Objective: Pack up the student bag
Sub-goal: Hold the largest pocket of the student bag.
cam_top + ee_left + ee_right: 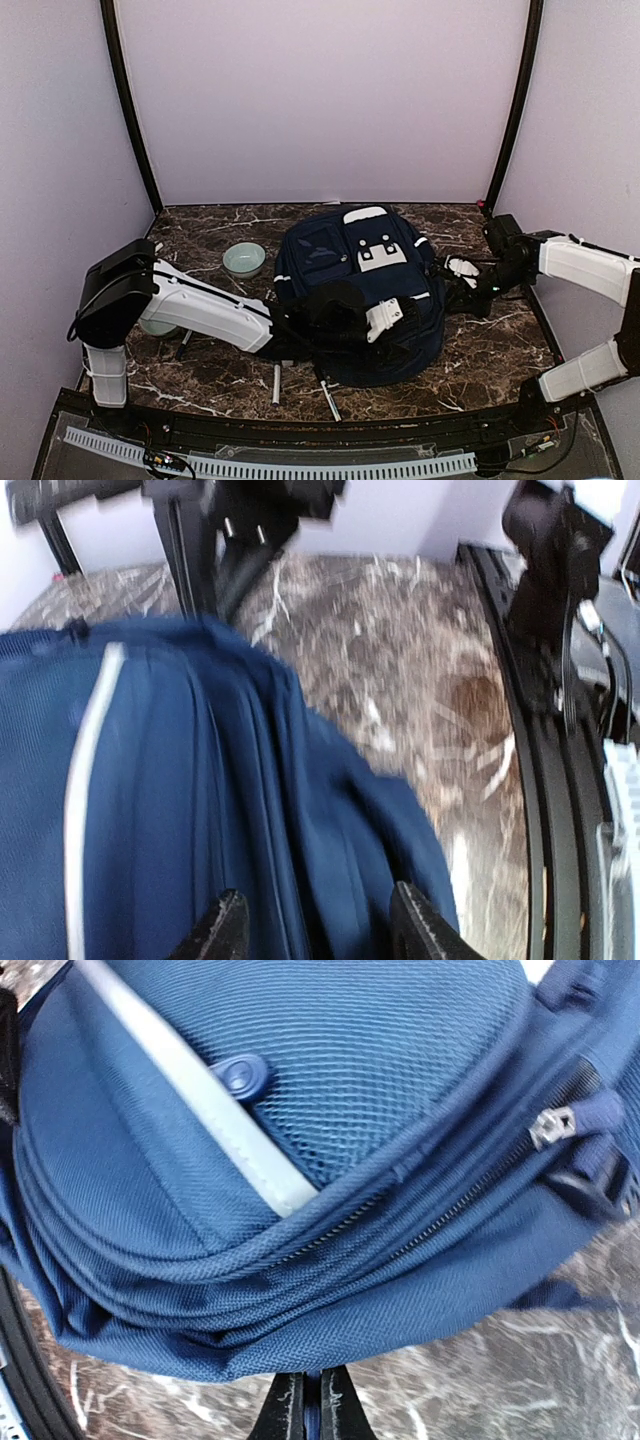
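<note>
The student bag (360, 270), navy blue with white stripes and a white-grey patch, lies flat in the middle of the marble table. My left gripper (412, 325) hovers over the bag's near right part. In the left wrist view it (320, 932) is open, both fingertips (225, 930) set apart over folds of the bag's fabric (200, 800), holding nothing. My right gripper (452, 283) is at the bag's right side. The right wrist view shows it (312, 1400) shut on a thin blue edge of the bag (300, 1210), below two zip lines and a zip pull (550, 1125).
A pale green bowl (244, 260) stands left of the bag. Thin white sticks (276, 382) lie on the table near the front edge under the left arm. The black right arm base (550, 570) shows past the table's edge in the left wrist view.
</note>
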Controlling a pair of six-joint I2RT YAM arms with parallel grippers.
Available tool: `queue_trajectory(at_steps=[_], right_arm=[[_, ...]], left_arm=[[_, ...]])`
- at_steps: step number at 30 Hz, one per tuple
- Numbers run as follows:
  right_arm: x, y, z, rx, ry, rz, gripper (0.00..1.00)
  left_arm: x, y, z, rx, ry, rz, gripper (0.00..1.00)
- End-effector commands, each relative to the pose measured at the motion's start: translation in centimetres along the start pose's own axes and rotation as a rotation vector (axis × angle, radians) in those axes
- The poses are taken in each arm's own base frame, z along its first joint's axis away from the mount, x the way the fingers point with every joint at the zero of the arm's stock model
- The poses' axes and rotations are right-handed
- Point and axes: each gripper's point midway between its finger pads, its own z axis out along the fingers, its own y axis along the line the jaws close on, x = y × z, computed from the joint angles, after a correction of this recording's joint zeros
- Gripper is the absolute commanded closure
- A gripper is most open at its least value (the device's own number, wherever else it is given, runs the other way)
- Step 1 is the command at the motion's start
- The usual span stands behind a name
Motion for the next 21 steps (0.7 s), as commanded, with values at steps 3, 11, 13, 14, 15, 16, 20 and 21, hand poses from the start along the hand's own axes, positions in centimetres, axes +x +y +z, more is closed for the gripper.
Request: queue_trajectory(at_steps=[3,11,13,14,15,16,20,21], right_arm=[[-2.5,2.5,-0.5,-0.097,-0.066,-0.003,1.00],[-2.3,3.3,-0.2,-0.131,-0.074,0.016,1.00],[-2.3,3.4,-0.2,-0.137,-0.076,0.019,1.00],[-2.3,3.5,-0.1,-0.139,-0.077,0.022,1.00],[-2.2,3.4,-0.1,-0.139,-0.076,0.023,1.00],[-2.2,3.4,0.0,-0.140,-0.074,0.027,1.00],[-1.9,3.0,0.3,-0.133,-0.054,0.048,1.00],[-1.9,3.0,0.3,-0.136,-0.051,0.052,1.00]], left_arm=[[-5.2,1.8,2.4,-0.064,-0.142,-0.058,0.49],[-4.8,1.9,5.4,-0.054,-0.135,-0.080,0.49],[-4.6,1.6,5.9,-0.031,-0.131,-0.077,0.48],[-4.5,1.5,6.2,-0.028,-0.126,-0.077,0.48],[-4.2,1.5,6.6,-0.023,-0.115,-0.077,0.48],[-4.4,1.3,6.7,-0.014,-0.113,-0.078,0.48],[-5.5,-0.3,6.3,0.079,-0.155,-0.095,0.47],[-5.4,-0.5,6.3,0.084,-0.155,-0.099,0.46]])
